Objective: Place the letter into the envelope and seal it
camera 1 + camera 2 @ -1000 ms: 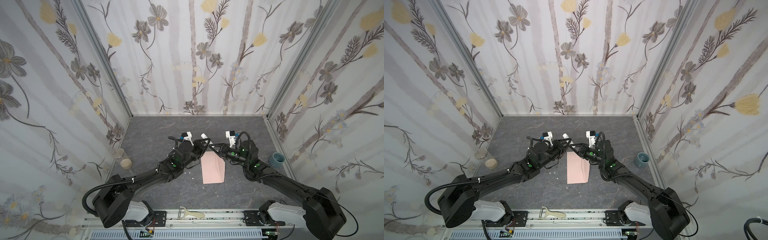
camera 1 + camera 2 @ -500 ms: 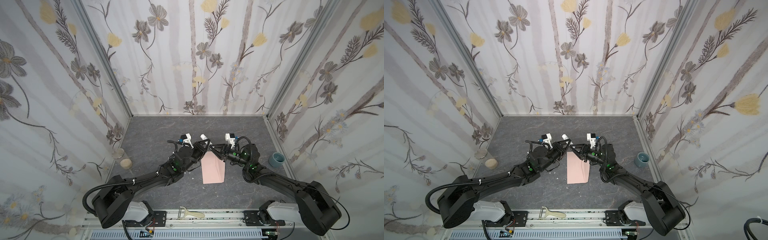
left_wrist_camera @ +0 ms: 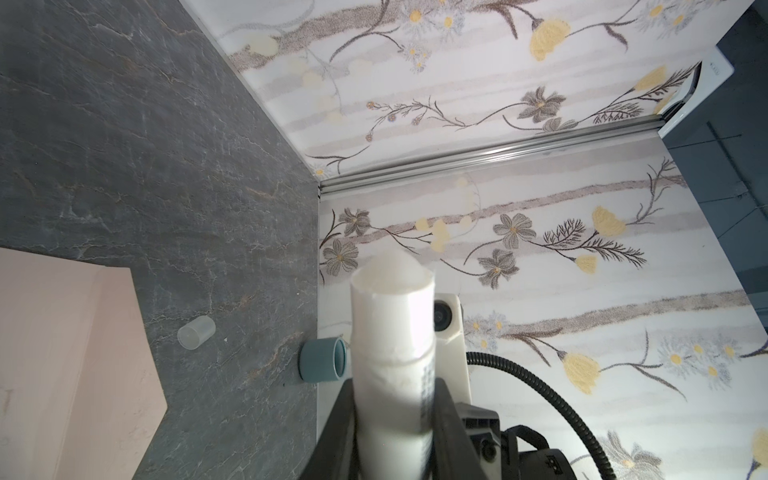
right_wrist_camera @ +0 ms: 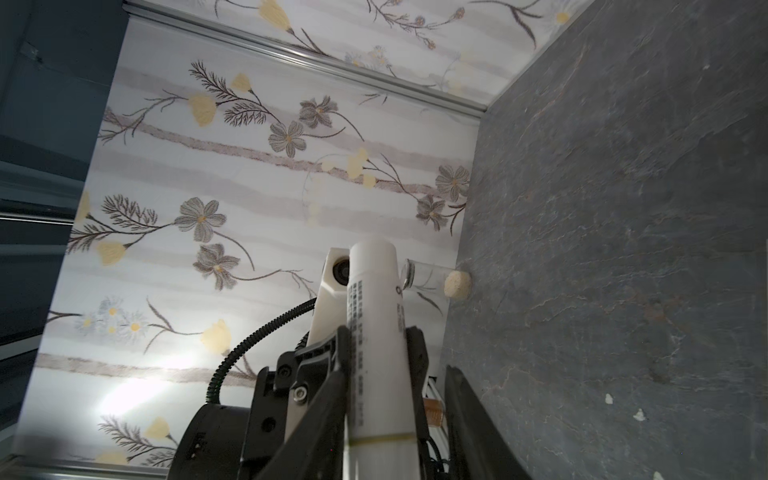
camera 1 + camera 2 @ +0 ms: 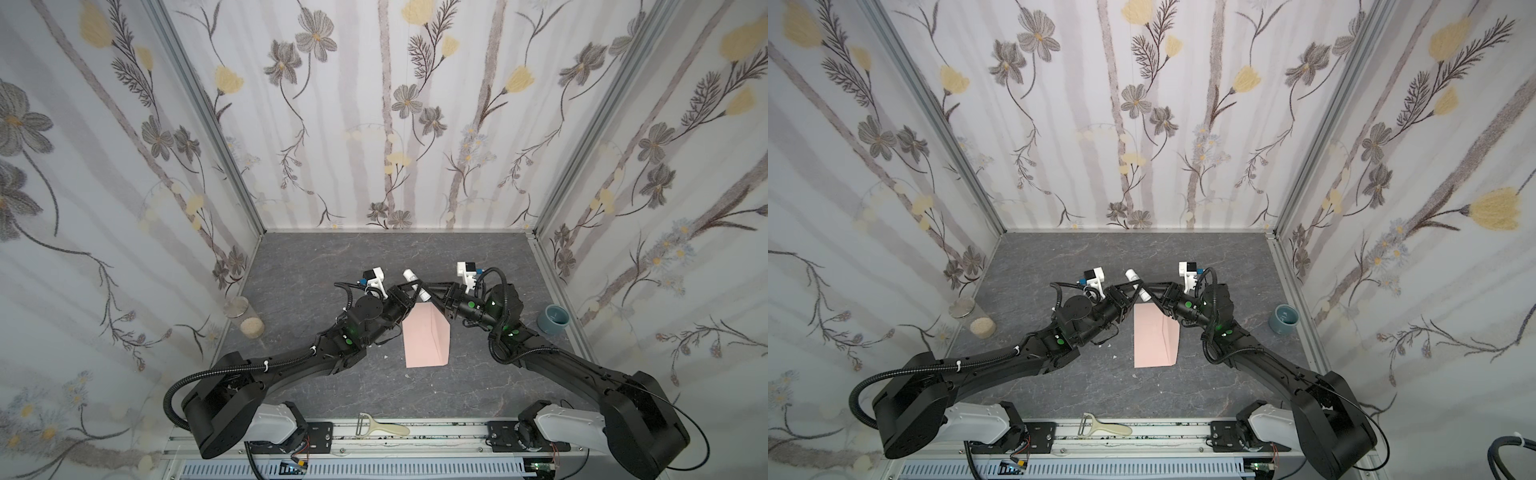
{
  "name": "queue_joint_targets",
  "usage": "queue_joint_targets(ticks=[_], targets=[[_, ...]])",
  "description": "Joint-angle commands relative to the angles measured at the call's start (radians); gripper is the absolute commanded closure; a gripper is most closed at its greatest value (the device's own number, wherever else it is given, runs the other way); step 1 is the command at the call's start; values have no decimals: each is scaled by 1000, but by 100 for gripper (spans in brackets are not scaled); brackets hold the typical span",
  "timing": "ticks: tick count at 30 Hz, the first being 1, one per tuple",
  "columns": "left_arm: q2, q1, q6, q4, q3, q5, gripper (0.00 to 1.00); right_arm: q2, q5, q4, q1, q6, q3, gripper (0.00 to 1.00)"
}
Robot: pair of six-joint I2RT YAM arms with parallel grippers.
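The pale pink envelope (image 5: 426, 336) (image 5: 1156, 338) lies flat mid-table, and one corner shows in the left wrist view (image 3: 62, 353). The letter is hidden. Above the envelope's far end both grippers meet at a white glue stick (image 5: 410, 275) (image 5: 1132, 274) with its cap off. My left gripper (image 3: 394, 384) is shut on the tube (image 3: 392, 332). My right gripper (image 4: 397, 374) straddles the same tube (image 4: 376, 299) with its fingers parted, and a gap shows beside one finger (image 4: 465, 407).
A clear cap (image 3: 196, 336) lies on the grey table beside the envelope. A teal cup (image 5: 552, 318) (image 5: 1283, 319) stands by the right wall. A glass jar with a cork (image 5: 245, 316) (image 4: 432, 278) is at the left wall. A peeler (image 5: 380, 428) rests on the front rail.
My right gripper's fingers have opened away from the glue stick. The left gripper keeps its hold, and both arms stay close together over the envelope's far end.
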Motion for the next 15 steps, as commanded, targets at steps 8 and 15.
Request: queue_joint_targets(ticks=[8,15], targets=[[-67,71,108,-143,41,105,100,-264,492,-436,136,-602,19,56],[-13,114,17,-277,129,162,100,-233,858,-526,407,-950,106,51]])
